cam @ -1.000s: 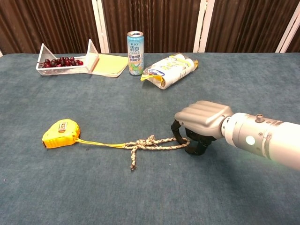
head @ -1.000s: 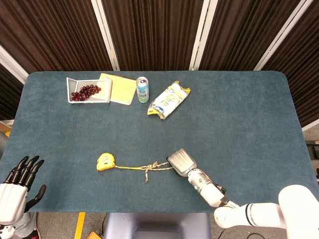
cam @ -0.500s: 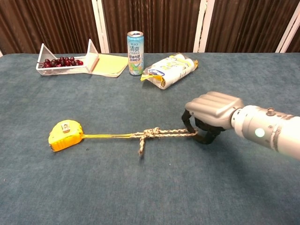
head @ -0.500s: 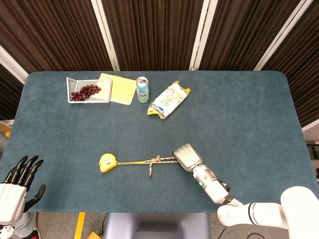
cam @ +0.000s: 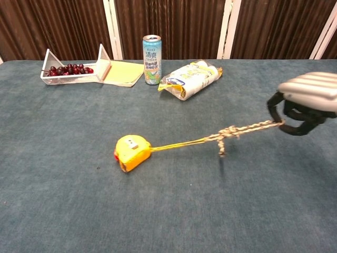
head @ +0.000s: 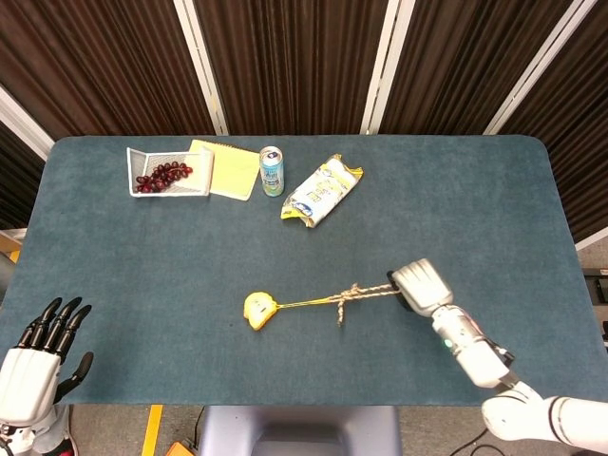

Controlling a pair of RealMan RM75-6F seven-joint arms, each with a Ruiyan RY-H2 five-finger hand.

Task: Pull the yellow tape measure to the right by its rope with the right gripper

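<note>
The yellow tape measure (head: 256,310) (cam: 131,152) lies near the middle of the blue-green table. A yellow cord and a knotted tan rope (head: 358,294) (cam: 237,131) run taut from it to the right. My right hand (head: 420,286) (cam: 305,102) grips the rope's far end, fingers curled around it, palm down. My left hand (head: 36,355) hangs open off the table's front left corner, holding nothing; the chest view does not show it.
At the back left stand a wire basket of grapes (head: 163,173) (cam: 71,68), a yellow notepad (head: 228,169) (cam: 124,73), a drink can (head: 272,171) (cam: 151,52) and a snack bag (head: 321,191) (cam: 190,78).
My right hand has moved right with the rope in its grip. The tape measure has slid right across the table, from left of centre to near the middle.
</note>
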